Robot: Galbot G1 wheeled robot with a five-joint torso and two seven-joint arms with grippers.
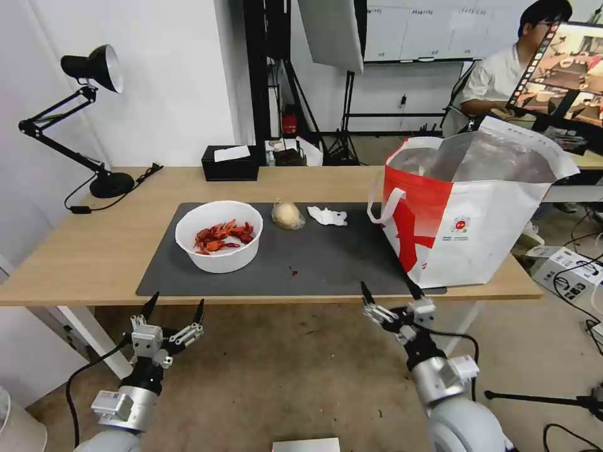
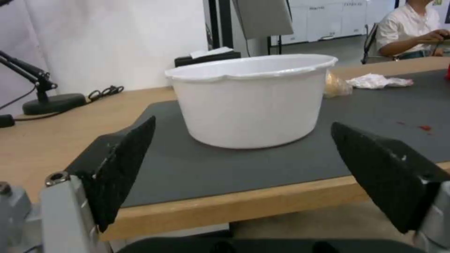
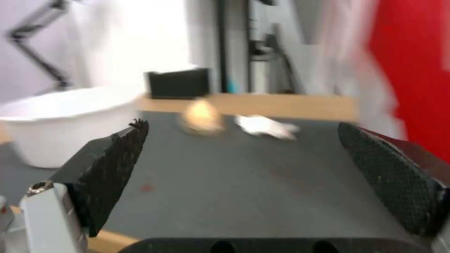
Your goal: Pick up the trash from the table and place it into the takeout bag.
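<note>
On the table, the takeout bag stands at the right, the bowl of crayfish shells straight ahead of the spread, empty left claw, nearer than the spread right claw.

A bagged bun and a crumpled tissue lie on the mat between bowl and takeout bag.

White wall, black desk lamp at left, brown floor, cables.
</note>
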